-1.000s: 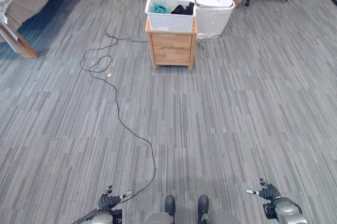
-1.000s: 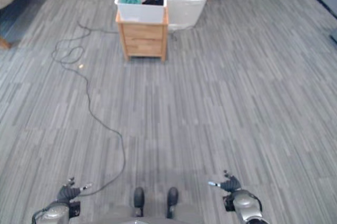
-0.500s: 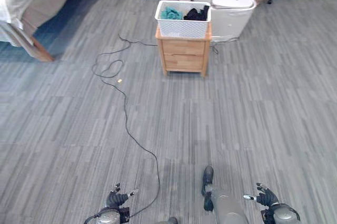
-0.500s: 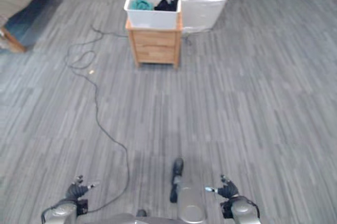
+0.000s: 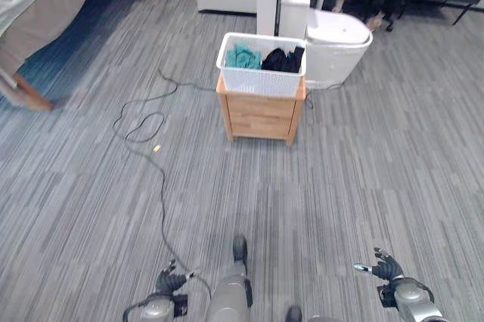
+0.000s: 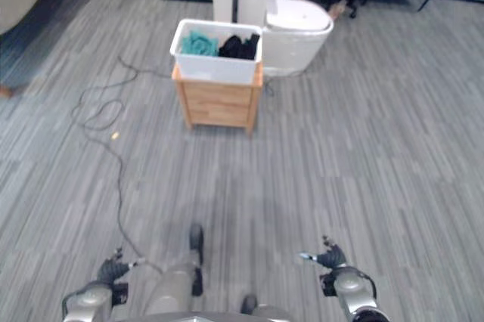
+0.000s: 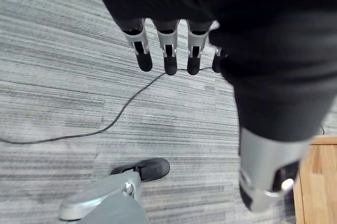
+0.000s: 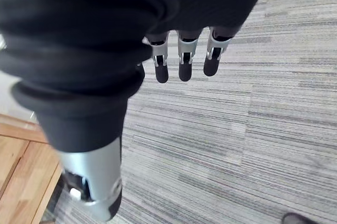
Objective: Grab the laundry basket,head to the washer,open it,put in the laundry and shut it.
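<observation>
Grey striped carpet (image 5: pixel 363 156) spreads out ahead of me. On it, well ahead, stands a white toilet (image 5: pixel 335 48), and just beside it a wooden cabinet (image 5: pixel 260 116) with the white laundry basket (image 5: pixel 261 74) on top, teal and black laundry (image 5: pixel 265 58) inside. My left hand (image 5: pixel 168 283) and right hand (image 5: pixel 387 267) hang low, fingers relaxed and spread, holding nothing.

Even, bright indoor light fell from overhead on the grey striped carpet floor (image 5: pixel 363 163), casting only a soft shadow beside the light wooden two-drawer cabinet (image 5: pixel 261 116), while the head views bent at their edges and both wrist views blurred close up.
</observation>
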Motion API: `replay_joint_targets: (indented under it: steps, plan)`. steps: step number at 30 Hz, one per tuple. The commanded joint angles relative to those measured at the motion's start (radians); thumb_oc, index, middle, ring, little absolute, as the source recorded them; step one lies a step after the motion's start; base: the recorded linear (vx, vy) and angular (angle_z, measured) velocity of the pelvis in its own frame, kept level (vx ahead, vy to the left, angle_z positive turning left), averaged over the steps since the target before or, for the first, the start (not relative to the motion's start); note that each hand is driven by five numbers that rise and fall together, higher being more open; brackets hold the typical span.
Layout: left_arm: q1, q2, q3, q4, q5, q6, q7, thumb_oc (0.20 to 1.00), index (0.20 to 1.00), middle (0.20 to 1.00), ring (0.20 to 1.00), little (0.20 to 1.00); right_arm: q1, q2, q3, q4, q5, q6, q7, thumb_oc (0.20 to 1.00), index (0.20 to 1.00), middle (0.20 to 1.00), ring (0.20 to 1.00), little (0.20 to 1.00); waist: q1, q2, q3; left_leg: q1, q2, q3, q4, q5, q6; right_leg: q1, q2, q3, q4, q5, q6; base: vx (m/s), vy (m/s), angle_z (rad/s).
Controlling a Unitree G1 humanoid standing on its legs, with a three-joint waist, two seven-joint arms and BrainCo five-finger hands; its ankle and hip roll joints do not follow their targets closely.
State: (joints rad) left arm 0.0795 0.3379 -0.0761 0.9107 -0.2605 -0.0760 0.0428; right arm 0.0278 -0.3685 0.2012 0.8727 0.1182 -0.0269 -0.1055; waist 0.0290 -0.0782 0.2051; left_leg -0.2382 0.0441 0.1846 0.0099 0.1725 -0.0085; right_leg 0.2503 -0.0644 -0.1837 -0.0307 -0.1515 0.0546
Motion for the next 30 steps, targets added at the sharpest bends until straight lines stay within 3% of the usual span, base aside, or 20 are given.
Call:
replay_joint_targets:
  steps: [1, 4, 6, 10, 12, 13, 15, 19, 22, 24, 25, 27, 30]
  plan:
    - [-0.023, 0.052, -0.006, -0.033, 0.033, -0.014, 0.016, 1.000, 1.000, 1.000, 1.000, 1.000, -0.062, 0.005, -0.005, -0.038, -0.015, -0.021, 0.011, 1.000, 1.000, 1.000, 1.000, 1.000, 0.045, -0.016, 0.000, 0.037, 0.015, 0.009, 0.083, -0.108, -0.016, -0.133, -0.067, 0.019, 0.207, 0.068, 0.089, 0.37, 0.284, -0.49]
    - [-0.038, 0.074, -0.004, -0.042, 0.022, -0.014, 0.028, 1.000, 1.000, 1.000, 1.000, 1.000, -0.080, 0.020, 0.009, -0.054, -0.009, -0.022, 0.009, 1.000, 1.000, 1.000, 1.000, 1.000, 0.036, -0.012, 0.014, 0.085, 0.005, 0.018, 0.090, -0.151, 0.014, -0.245, -0.086, 0.023, 0.398, 0.129, 0.092, 0.24, 0.205, -0.45]
    - [-0.042, 0.077, 0.003, -0.042, 0.017, -0.013, 0.032, 1.000, 1.000, 1.000, 1.000, 1.000, -0.080, 0.022, 0.014, -0.057, -0.007, -0.020, 0.012, 1.000, 1.000, 1.000, 1.000, 1.000, 0.023, -0.005, 0.021, 0.137, -0.009, 0.015, 0.074, -0.177, 0.028, -0.304, -0.083, 0.009, 0.429, 0.135, 0.079, 0.26, 0.157, 0.19]
    - [-0.037, 0.070, 0.012, -0.025, 0.001, -0.010, 0.031, 1.000, 1.000, 1.000, 1.000, 1.000, -0.083, 0.022, 0.020, -0.053, -0.011, -0.014, 0.011, 1.000, 1.000, 1.000, 1.000, 1.000, 0.001, 0.009, 0.034, 0.225, -0.030, 0.006, 0.040, -0.220, 0.028, -0.372, -0.083, -0.079, 0.290, 0.123, 0.065, 0.31, 0.070, 0.11]
    - [-0.042, 0.057, 0.015, -0.001, 0.005, -0.010, 0.028, 1.000, 1.000, 1.000, 1.000, 1.000, -0.082, 0.016, 0.019, -0.052, -0.009, -0.011, 0.012, 1.000, 1.000, 1.000, 1.000, 1.000, -0.021, 0.003, 0.045, 0.269, -0.059, -0.017, 0.034, -0.255, 0.026, -0.424, -0.080, -0.085, 0.127, 0.187, 0.085, 0.37, -0.002, 0.08]
    - [-0.042, 0.056, 0.015, -0.001, 0.005, -0.010, 0.028, 1.000, 1.000, 1.000, 1.000, 1.000, -0.082, 0.015, 0.019, -0.052, -0.009, -0.011, 0.012, 1.000, 1.000, 1.000, 1.000, 1.000, -0.021, 0.007, 0.049, 0.275, -0.056, -0.018, 0.036, -0.260, 0.025, -0.415, -0.077, -0.087, 0.124, 0.186, 0.086, 0.32, -0.013, 0.32]
    - [-0.046, 0.041, 0.027, 0.012, 0.009, -0.012, 0.025, 1.000, 1.000, 1.000, 1.000, 1.000, -0.076, 0.007, 0.016, -0.062, -0.019, -0.006, 0.020, 1.000, 1.000, 1.000, 1.000, 1.000, -0.042, 0.011, 0.064, 0.335, -0.063, -0.031, 0.046, -0.314, 0.013, -0.479, -0.098, -0.142, 0.002, 0.249, 0.113, 0.52, -0.099, 0.56]
    - [-0.026, 0.031, 0.031, 0.011, 0.014, -0.018, 0.020, 1.000, 1.000, 1.000, 1.000, 1.000, -0.051, 0.001, 0.007, -0.066, -0.023, -0.006, 0.033, 1.000, 1.000, 1.000, 1.000, 1.000, -0.060, 0.008, 0.037, 0.406, -0.084, -0.076, 0.067, -0.386, -0.004, -0.471, -0.133, -0.122, -0.003, 0.304, 0.121, 0.54, -0.184, 0.41]
    - [-0.018, 0.023, 0.025, 0.015, 0.017, -0.017, 0.020, 1.000, 1.000, 1.000, 1.000, 1.000, -0.040, -0.009, 0.002, -0.072, -0.021, -0.011, 0.032, 1.000, 1.000, 1.000, 1.000, 1.000, -0.074, 0.031, 0.011, 0.425, -0.039, -0.091, 0.098, -0.358, -0.045, -0.449, -0.116, -0.136, 0.020, 0.302, 0.101, 0.37, -0.237, 0.62]
    - [-0.020, 0.018, 0.017, 0.016, 0.016, -0.017, 0.020, 1.000, 1.000, 1.000, 1.000, 1.000, -0.029, -0.019, -0.005, -0.081, -0.012, -0.017, 0.026, 1.000, 1.000, 1.000, 1.000, 1.000, -0.080, 0.042, 0.002, 0.406, 0.002, -0.085, 0.174, -0.296, -0.085, -0.429, -0.097, -0.153, 0.030, 0.284, 0.081, 0.33, -0.301, 0.36]
    - [-0.027, 0.011, 0.005, 0.014, 0.013, -0.019, 0.019, 1.000, 1.000, 1.000, 1.000, 1.000, -0.028, -0.035, -0.011, -0.086, -0.002, -0.020, 0.017, 1.000, 1.000, 1.000, 1.000, 1.000, -0.082, 0.050, 0.000, 0.376, 0.035, -0.077, 0.266, -0.238, -0.107, -0.394, -0.069, -0.167, 0.024, 0.253, 0.055, 0.32, -0.276, 0.00]
    - [-0.042, 0.005, -0.005, 0.017, 0.007, -0.019, 0.023, 1.000, 1.000, 1.000, 1.000, 1.000, -0.031, -0.041, -0.011, -0.077, 0.007, -0.016, 0.010, 1.000, 1.000, 1.000, 1.000, 1.000, -0.081, 0.043, 0.002, 0.327, 0.035, -0.077, 0.294, -0.209, -0.097, -0.365, -0.060, -0.169, 0.010, 0.221, 0.041, 0.27, -0.175, -0.35]
    - [-0.056, 0.000, -0.029, 0.013, 0.013, -0.016, 0.020, 1.000, 1.000, 1.000, 1.000, 1.000, -0.041, -0.054, -0.014, -0.064, 0.013, -0.015, -0.001, 1.000, 1.000, 1.000, 1.000, 1.000, -0.064, 0.025, 0.015, 0.194, 0.016, -0.047, 0.238, -0.272, -0.067, -0.312, -0.059, -0.149, -0.011, 0.178, 0.040, 0.21, -0.065, -0.41]
